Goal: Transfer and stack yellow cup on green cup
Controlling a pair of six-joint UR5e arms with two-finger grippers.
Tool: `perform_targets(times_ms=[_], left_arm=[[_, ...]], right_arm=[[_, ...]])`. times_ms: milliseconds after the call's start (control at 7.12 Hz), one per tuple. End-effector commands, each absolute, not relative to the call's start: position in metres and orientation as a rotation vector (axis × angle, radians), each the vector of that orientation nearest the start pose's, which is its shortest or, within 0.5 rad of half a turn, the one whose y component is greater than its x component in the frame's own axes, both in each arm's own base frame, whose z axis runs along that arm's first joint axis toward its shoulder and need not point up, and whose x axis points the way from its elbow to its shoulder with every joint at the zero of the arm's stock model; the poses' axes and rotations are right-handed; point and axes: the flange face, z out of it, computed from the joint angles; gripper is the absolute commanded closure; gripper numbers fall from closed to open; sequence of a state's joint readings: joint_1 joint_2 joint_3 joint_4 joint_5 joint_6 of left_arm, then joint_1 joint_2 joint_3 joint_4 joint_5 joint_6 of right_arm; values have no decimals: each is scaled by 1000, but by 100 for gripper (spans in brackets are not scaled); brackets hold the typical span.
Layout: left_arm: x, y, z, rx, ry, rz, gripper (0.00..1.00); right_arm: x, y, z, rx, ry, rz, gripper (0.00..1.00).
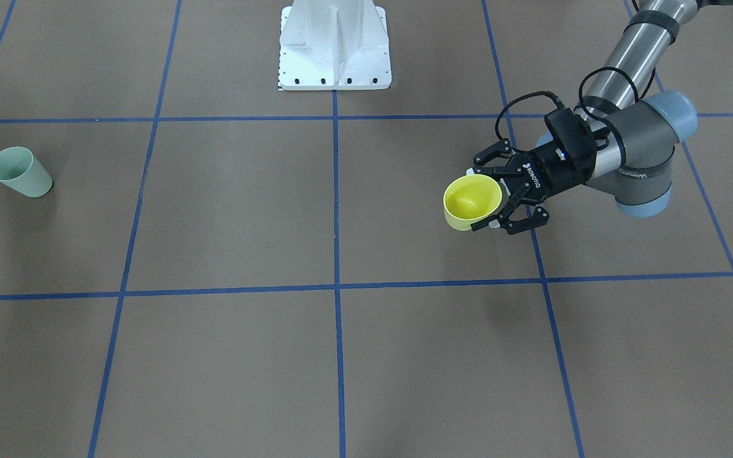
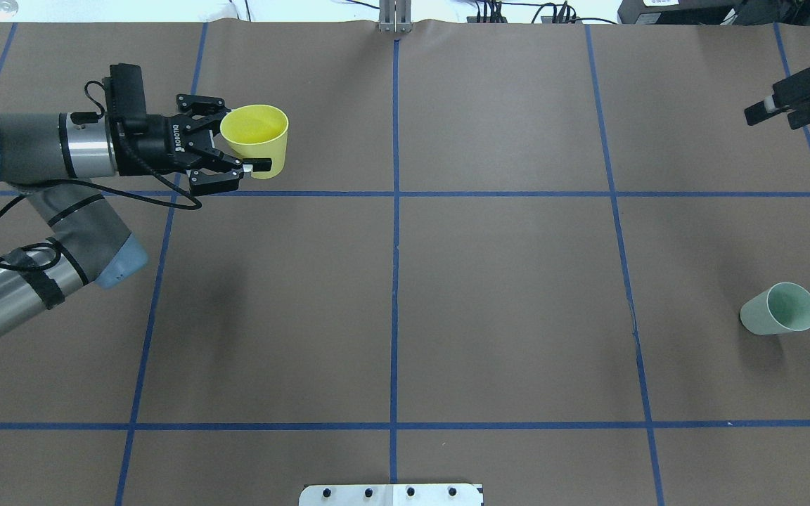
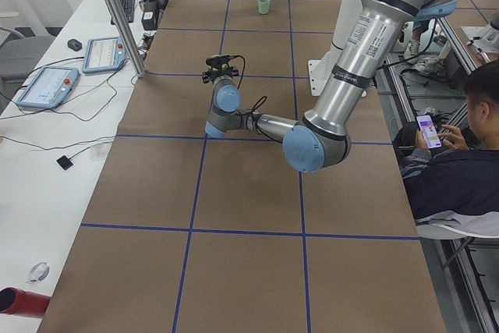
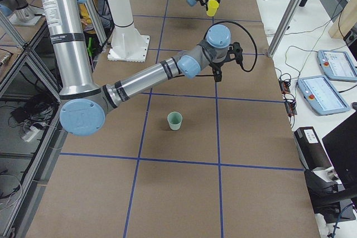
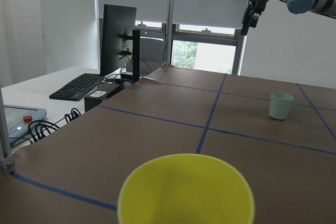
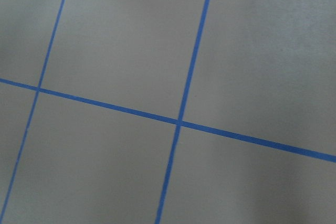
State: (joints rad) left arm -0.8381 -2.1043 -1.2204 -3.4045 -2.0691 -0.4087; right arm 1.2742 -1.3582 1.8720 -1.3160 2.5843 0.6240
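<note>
Yellow cup [image 2: 257, 130] sits upright, clamped in my left gripper [image 2: 249, 137] above the table [image 2: 447, 281], green cup [image 2: 779, 309] standing well apart.

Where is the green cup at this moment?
In the overhead view the green cup stands upright on the robot's right side of the table, alone, far from the yellow cup held in the left gripper.

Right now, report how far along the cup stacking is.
Done: the left gripper is shut on the yellow cup, which it holds clear of the table. In hand: the carry, with the cup on the robot's left side. Left: cross to the green cup, standing alone on the robot's right side, and stack the yellow cup on it.
</note>
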Motion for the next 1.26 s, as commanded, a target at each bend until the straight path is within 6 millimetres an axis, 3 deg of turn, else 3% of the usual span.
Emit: perform_targets(times_ms=[0, 140, 421, 561, 702, 1123], left_arm=[[372, -539, 294, 1516, 1313, 753, 77], [373, -537, 293, 1532, 1299, 768, 77], [393, -524, 299, 1592, 1232, 843, 77], [417, -511, 298, 1593, 1225, 821, 76], [439, -499, 298, 1609, 1196, 814, 76], [482, -464, 285, 1631, 1199, 756, 74]], right_arm=[[-214, -528, 269, 144, -1180, -49, 0], [-251, -525, 234, 128, -1194, -36, 0], [-289, -522, 192, 93, -1211, -63, 0], [-304, -522, 161, 50, -1190, -57, 0], [-317, -517, 144, 26, -1174, -51, 0], [-380, -529, 93, -11, -1168, -28, 0]])
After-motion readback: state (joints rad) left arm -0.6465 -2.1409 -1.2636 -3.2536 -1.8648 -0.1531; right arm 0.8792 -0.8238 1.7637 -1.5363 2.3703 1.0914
